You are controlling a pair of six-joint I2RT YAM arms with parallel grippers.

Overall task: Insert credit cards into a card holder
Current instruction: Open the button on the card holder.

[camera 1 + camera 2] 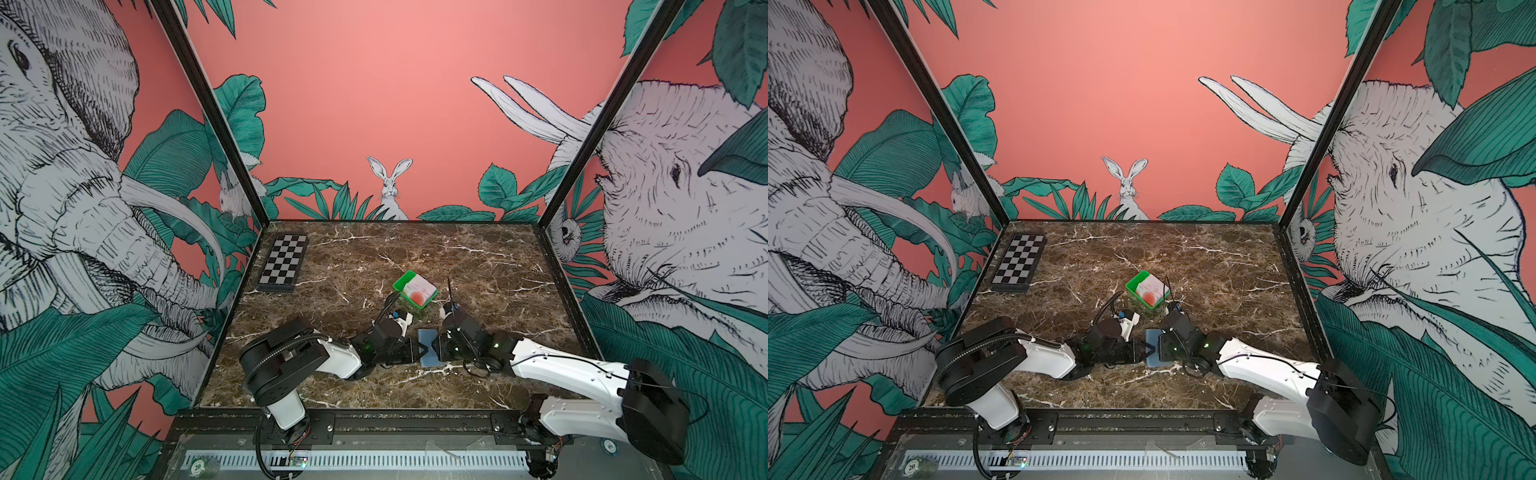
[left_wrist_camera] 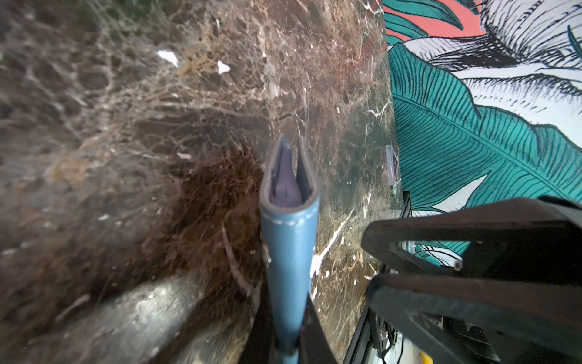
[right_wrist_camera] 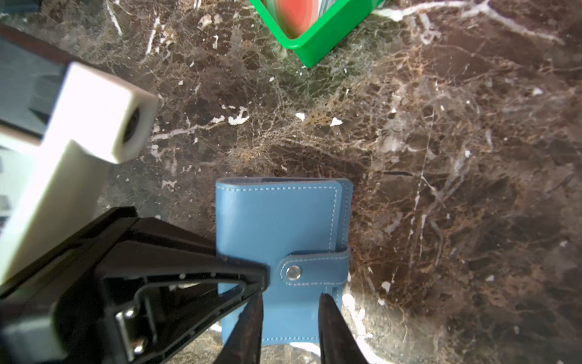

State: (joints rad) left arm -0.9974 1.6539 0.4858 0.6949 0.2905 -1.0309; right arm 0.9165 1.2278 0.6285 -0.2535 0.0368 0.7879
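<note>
Low at frame centre in both top views, the left claw is pinching the slate-blue card holder by its edge. The right claw is hovering narrowly parted over its stitched face, with the snap tab fastened. Above it, credit cards are sitting in a green tray.

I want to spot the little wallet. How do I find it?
Find the brown marble table. Near its front middle, the left tool pinches the card holder: flat, slate-blue, with a silver snap, unlike the bright green tray behind it.
</note>
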